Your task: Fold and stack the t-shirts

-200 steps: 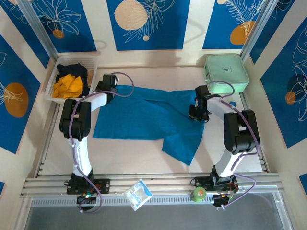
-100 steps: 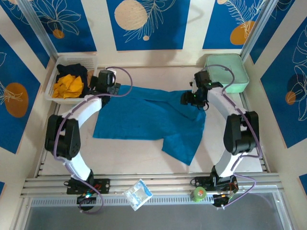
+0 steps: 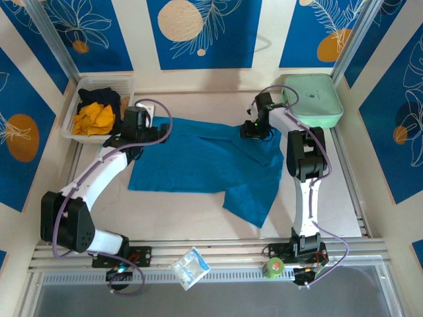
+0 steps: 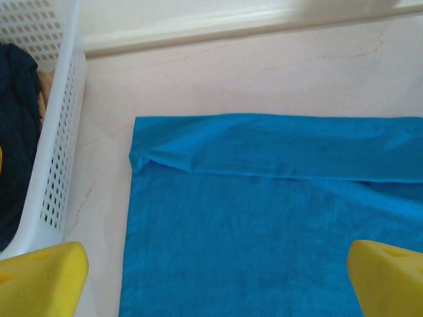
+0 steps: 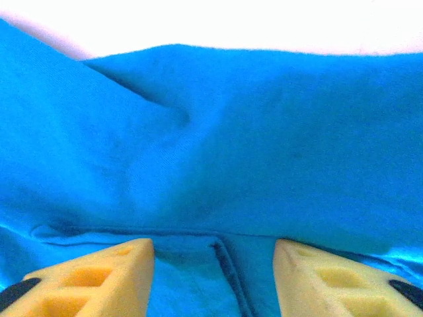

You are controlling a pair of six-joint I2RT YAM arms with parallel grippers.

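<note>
A teal-blue t-shirt [image 3: 198, 165] lies spread flat in the middle of the table, one sleeve trailing toward the front right. My left gripper [image 3: 145, 132] hovers at its far-left corner. In the left wrist view the left gripper [image 4: 218, 281] stands wide open above the cloth [image 4: 264, 218], whose far edge is folded over. My right gripper [image 3: 254, 130] is low over the shirt's far-right edge. In its wrist view the right gripper [image 5: 215, 277] is open, with rumpled teal cloth [image 5: 231, 132] and a seam between its fingers. Orange-yellow [image 3: 92, 119] and black [image 3: 99, 98] t-shirts lie in the basket.
A white perforated basket [image 3: 71, 129] stands at the back left, its wall [image 4: 59, 132] close beside my left gripper. A mint-green case [image 3: 312, 99] sits at the back right. A clear packet [image 3: 190, 267] and a small green object [image 3: 274, 267] rest on the front rail.
The left gripper has opened fully and slid a little nearer over the shirt's left corner. The right gripper has moved from the shirt's right side to its far edge.
</note>
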